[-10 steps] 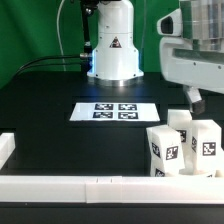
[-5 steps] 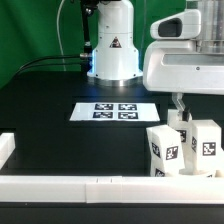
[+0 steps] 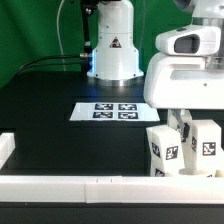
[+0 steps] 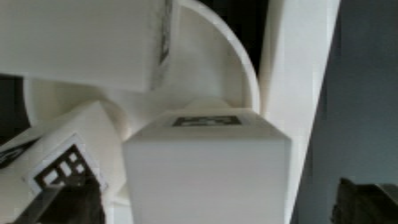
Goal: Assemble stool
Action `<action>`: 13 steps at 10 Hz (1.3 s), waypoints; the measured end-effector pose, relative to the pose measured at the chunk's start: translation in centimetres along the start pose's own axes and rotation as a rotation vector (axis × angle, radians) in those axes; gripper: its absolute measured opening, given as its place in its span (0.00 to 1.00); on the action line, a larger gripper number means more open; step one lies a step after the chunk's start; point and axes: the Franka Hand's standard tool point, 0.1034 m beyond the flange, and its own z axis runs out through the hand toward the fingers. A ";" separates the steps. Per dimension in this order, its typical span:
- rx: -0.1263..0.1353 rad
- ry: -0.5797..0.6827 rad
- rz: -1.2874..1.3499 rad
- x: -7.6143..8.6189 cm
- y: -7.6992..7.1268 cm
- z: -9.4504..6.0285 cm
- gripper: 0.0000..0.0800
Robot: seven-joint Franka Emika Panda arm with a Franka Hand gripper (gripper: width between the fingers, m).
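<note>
A black worktop (image 3: 60, 140) carries the marker board (image 3: 112, 111). At the exterior view's right, near the front rail, stool legs (image 3: 165, 150) stand set in the round white seat; the end effector (image 3: 183, 120) hangs released above them. The wrist view shows one leg (image 4: 205, 170) close below.

Matt white plastic stool legs (image 3: 185, 148) with printed tags, on a matt black table (image 3: 50, 130)
</note>
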 end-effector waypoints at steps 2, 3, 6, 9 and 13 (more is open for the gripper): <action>0.000 0.000 0.038 0.0 0.0 0.0 0.70; 0.000 0.000 0.042 0.0 0.1 0.0 0.52; 0.001 0.001 0.310 0.0 0.0 0.0 0.42; 0.040 -0.021 0.941 0.0 0.0 0.0 0.42; 0.070 -0.042 1.224 0.1 -0.1 0.0 0.42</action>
